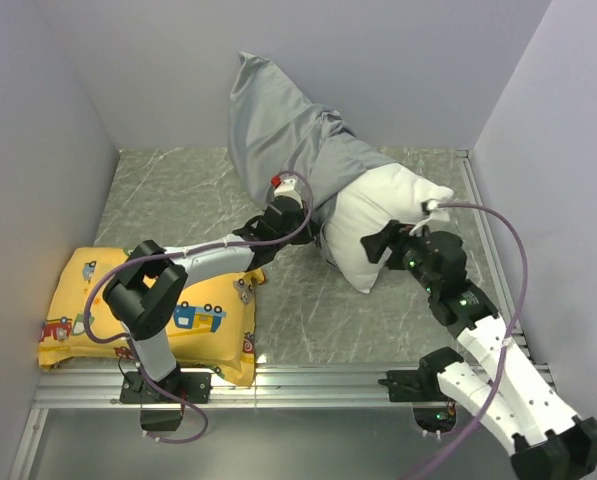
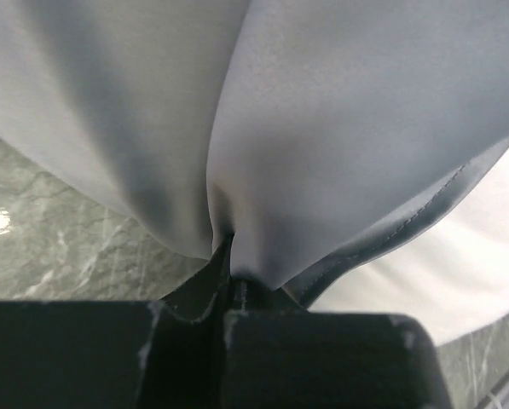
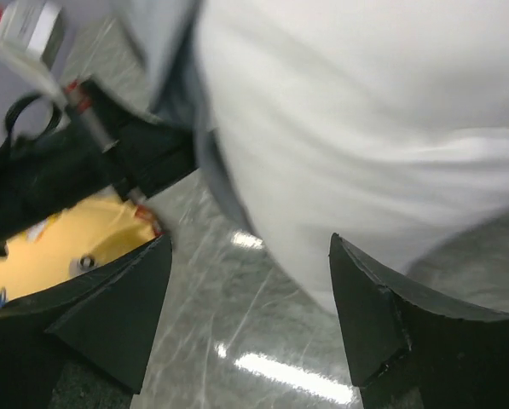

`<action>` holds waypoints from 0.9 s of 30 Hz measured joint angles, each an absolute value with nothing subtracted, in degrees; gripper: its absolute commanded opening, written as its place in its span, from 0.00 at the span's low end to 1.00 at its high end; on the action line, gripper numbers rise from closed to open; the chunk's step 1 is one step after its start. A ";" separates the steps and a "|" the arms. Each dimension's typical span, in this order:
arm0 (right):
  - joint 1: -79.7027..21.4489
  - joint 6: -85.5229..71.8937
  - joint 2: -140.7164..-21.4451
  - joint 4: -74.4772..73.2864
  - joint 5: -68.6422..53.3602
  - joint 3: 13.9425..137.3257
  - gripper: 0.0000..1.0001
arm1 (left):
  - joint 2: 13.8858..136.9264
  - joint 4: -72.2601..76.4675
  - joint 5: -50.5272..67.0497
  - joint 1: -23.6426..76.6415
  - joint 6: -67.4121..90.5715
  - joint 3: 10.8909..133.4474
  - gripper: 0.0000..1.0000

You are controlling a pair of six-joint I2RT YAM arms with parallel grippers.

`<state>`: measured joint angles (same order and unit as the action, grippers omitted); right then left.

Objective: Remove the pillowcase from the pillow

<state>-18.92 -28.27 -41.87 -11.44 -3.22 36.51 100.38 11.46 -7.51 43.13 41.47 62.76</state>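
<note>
Overhead view: bright, even, sharp; soft shadows only. Right wrist view: blurred throughout, with white glare streaks on the desk (image 3: pixel 237 332) beneath the right tool (image 3: pixel 250 247). Left wrist view: left tool (image 2: pixel 227 273) dark and defocused; pillowcase (image 2: pixel 322 128) ahead shows soft sheen.

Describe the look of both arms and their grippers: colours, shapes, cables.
Both arms mix black joints with white link shells. The left arm and right arm each carry a purple cable; the right shows small green lights. The left gripper and right gripper have matte black, wedge-shaped fingers.
</note>
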 measured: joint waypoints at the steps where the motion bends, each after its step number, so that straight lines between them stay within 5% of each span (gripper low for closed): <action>1: -22.52 -27.42 -42.17 -11.44 -1.41 36.71 0.82 | 100.38 11.00 -8.19 43.18 41.50 63.02 0.00; 8: -41.32 -22.41 -56.55 -11.35 17.61 40.47 0.92 | 100.33 7.20 -13.10 43.35 41.39 64.12 0.00; 14: -43.75 -22.61 -72.71 -12.56 29.71 45.60 0.93 | 99.77 4.71 -14.74 43.35 41.25 64.75 0.00; 15: -43.79 -22.98 -74.76 -13.17 31.53 46.61 0.89 | 99.59 4.47 -14.94 43.33 41.25 64.75 0.00; 17: -43.86 -23.38 -78.50 -14.52 34.92 48.95 0.27 | 99.09 3.95 -14.94 43.20 41.28 64.73 0.00; 18: -43.83 -23.53 -80.12 -15.46 36.51 50.19 0.13 | 98.76 3.66 -14.94 43.05 41.30 64.66 0.00; 21: -43.86 -24.80 -81.84 -17.06 38.30 52.31 0.00 | 97.51 3.57 -14.87 42.04 41.47 63.64 0.00; 27: -44.03 -26.11 -73.58 -22.44 37.69 52.49 0.00 | 95.04 4.99 -13.23 36.95 43.53 61.12 0.00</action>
